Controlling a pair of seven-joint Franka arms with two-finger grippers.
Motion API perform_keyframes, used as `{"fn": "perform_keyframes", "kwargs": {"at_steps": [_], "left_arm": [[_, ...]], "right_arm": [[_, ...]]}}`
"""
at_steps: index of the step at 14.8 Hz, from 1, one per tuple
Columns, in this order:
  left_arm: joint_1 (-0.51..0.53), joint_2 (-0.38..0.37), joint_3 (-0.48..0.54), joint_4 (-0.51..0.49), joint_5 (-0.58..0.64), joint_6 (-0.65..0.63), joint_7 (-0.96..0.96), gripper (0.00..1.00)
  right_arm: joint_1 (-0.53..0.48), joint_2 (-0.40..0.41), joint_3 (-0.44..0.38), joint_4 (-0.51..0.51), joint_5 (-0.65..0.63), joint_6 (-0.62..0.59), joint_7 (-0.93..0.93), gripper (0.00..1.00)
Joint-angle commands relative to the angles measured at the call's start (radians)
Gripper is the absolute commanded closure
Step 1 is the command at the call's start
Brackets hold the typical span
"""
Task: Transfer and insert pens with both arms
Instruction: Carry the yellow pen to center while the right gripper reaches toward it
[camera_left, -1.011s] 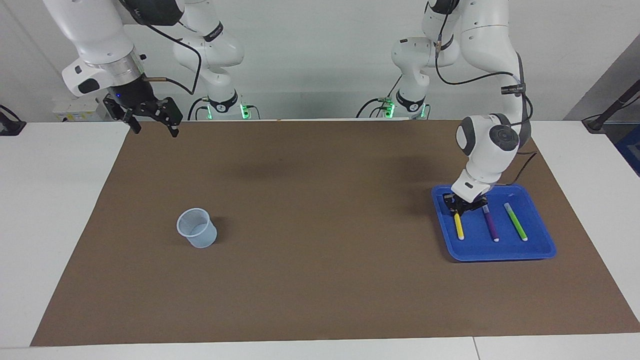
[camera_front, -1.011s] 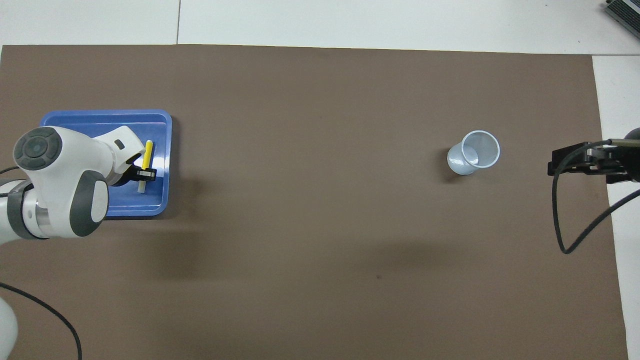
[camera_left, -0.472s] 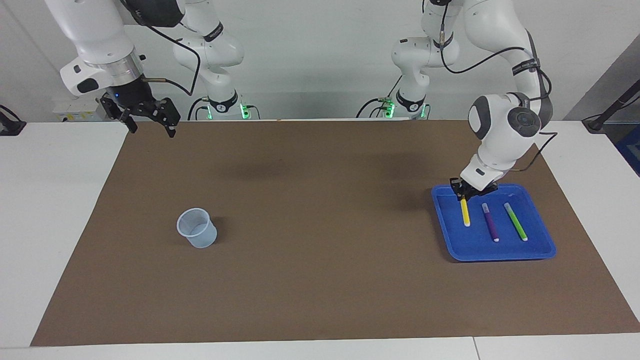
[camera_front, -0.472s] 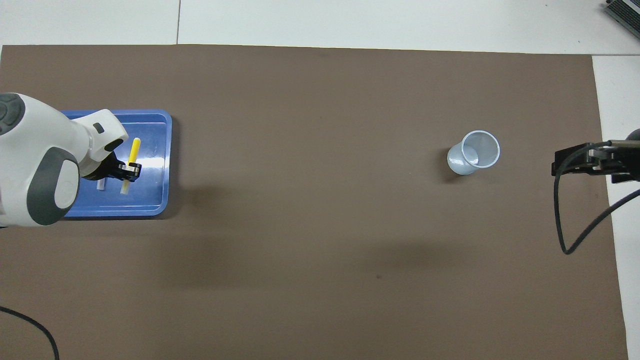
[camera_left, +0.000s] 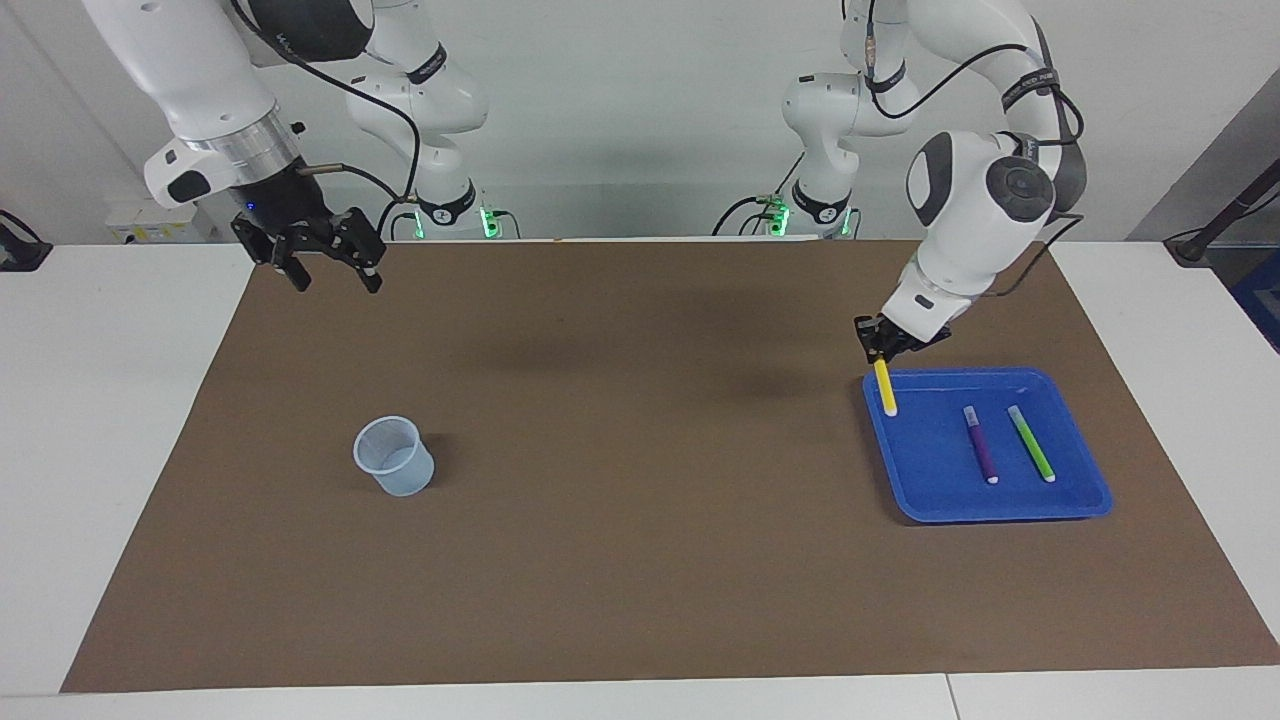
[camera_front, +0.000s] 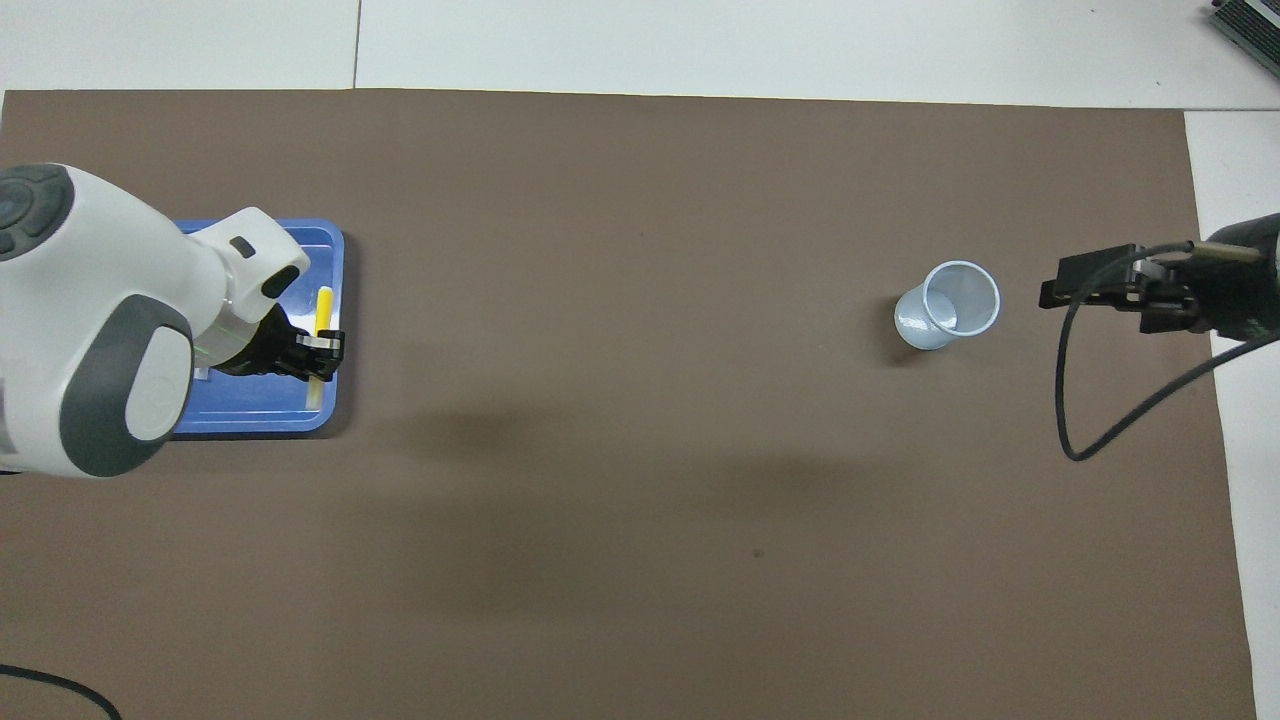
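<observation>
My left gripper (camera_left: 882, 350) is shut on the middle of the yellow pen (camera_left: 886, 392), which hangs about level in the air over the blue tray's (camera_left: 1000, 505) edge toward the table's middle. The purple pen (camera_left: 981, 446) and the green pen (camera_left: 1031, 444) lie side by side in the tray. In the overhead view the left gripper (camera_front: 318, 352) and yellow pen (camera_front: 323, 310) show over the tray (camera_front: 290, 416); the left arm hides the other two pens. My right gripper (camera_left: 335, 280) hangs open and empty above the mat.
A translucent plastic cup (camera_left: 395, 456) stands upright on the brown mat toward the right arm's end, also in the overhead view as the cup (camera_front: 948, 303), close beside the right gripper (camera_front: 1062, 290). The green-lit bases of my two white arms stand at the robots' end.
The left gripper has lifted the yellow pen out of the tray and carried it up toward the table's middle. The right gripper has shifted toward the cup.
</observation>
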Motion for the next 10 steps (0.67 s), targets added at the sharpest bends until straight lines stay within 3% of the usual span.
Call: {"fn": "perform_keyframes", "kwargs": {"at_steps": [1, 6, 10], "left_arm": [[-0.095, -0.02, 0.012, -0.003, -0.089, -0.026, -0.139, 1.0], [-0.234, -0.04, -0.044, -0.003, -0.226, 0.011, -0.347, 1.0], [-0.354, -0.027, -0.073, -0.012, -0.306, 0.24, -0.538, 1.0]], "right_arm": [[0.079, 0.113, 0.004, 0.0, 0.11, 0.13, 0.122, 0.0], [0.213, 0.268, 0.004, 0.02, 0.371, 0.394, 0.173, 0.0], [0.289, 0.279, 0.005, 0.0, 0.44, 0.362, 0.165, 0.0]]}}
